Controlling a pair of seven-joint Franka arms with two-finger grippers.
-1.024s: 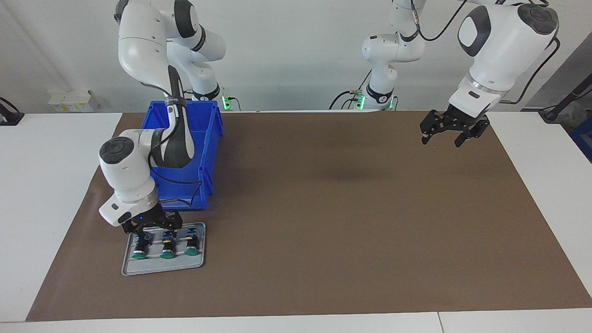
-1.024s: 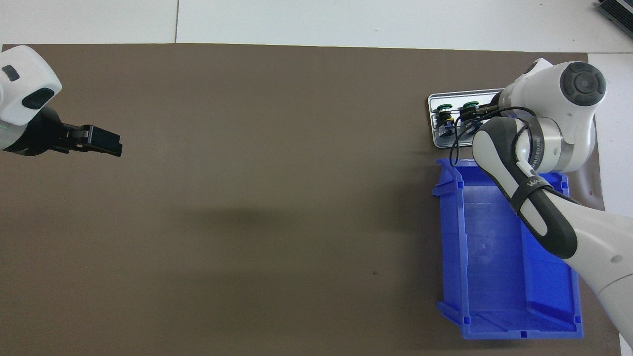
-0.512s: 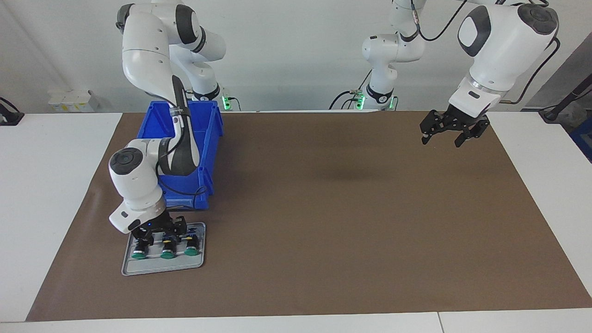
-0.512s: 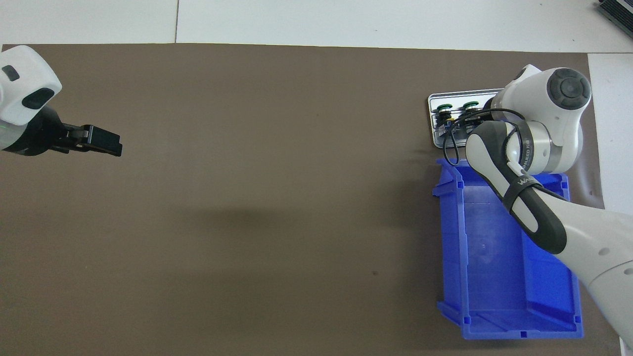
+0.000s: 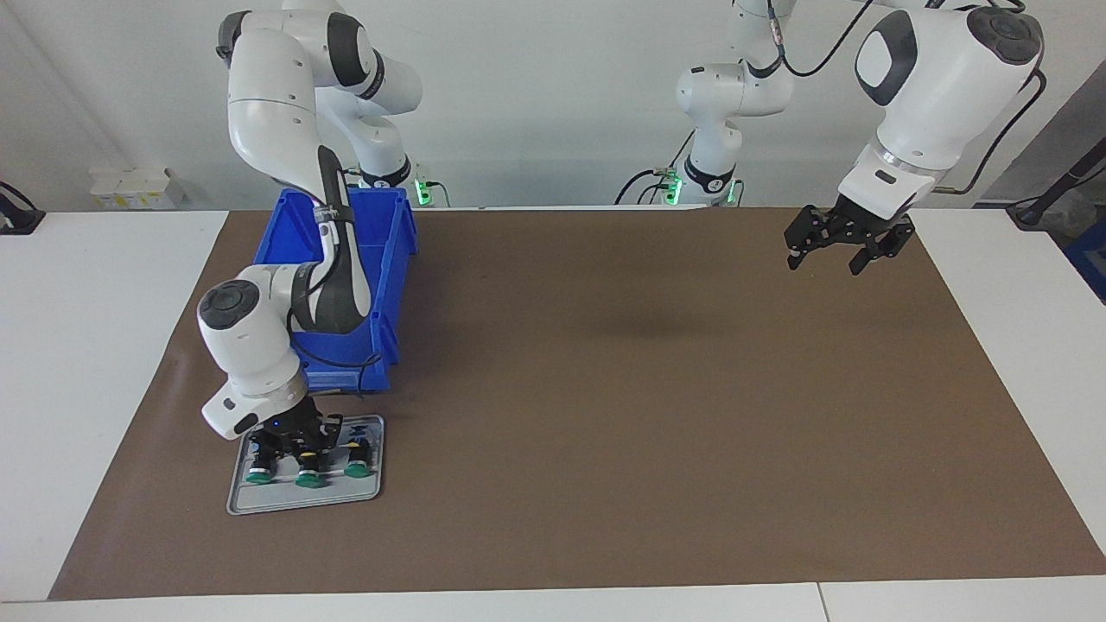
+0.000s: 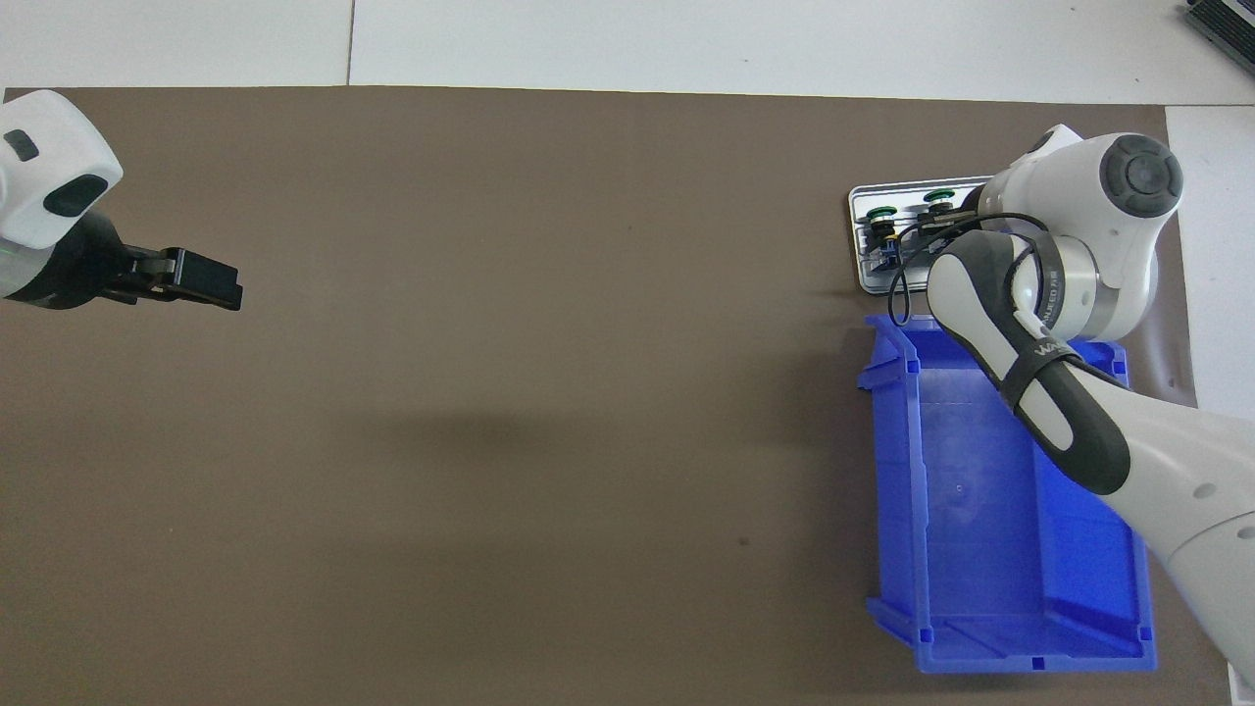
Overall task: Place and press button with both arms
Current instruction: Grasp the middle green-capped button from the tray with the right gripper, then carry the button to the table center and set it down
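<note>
— While the left arm waits, where does its gripper stand?

— The left gripper (image 5: 822, 250) hangs in the air over the bare brown mat (image 5: 657, 389) at the left arm's end of the table, its fingers spread wide and holding nothing. In the overhead view it (image 6: 201, 279) juts out sideways over the same mat.

— And the right gripper?

— The right gripper (image 5: 302, 445) is down on the grey tray (image 5: 302, 499), which lies at the right arm's end of the table, farther from the robots than the blue bin (image 5: 346, 285) and just beside it. Its fingers are clenched on the middle button (image 5: 308, 473) of the row of three.

— Describe the row.

— Three green-capped buttons lie side by side in the tray, caps pointing away from the robots. The end button (image 5: 257, 472) nearest the table's edge and the other end button (image 5: 357, 467) lie untouched on either side of the gripped one. From overhead, the right arm's wrist covers part of the tray (image 6: 863, 284); two green caps show there.

— The bin's contents?

— Nothing visible inside; the right arm passes over it.
</note>
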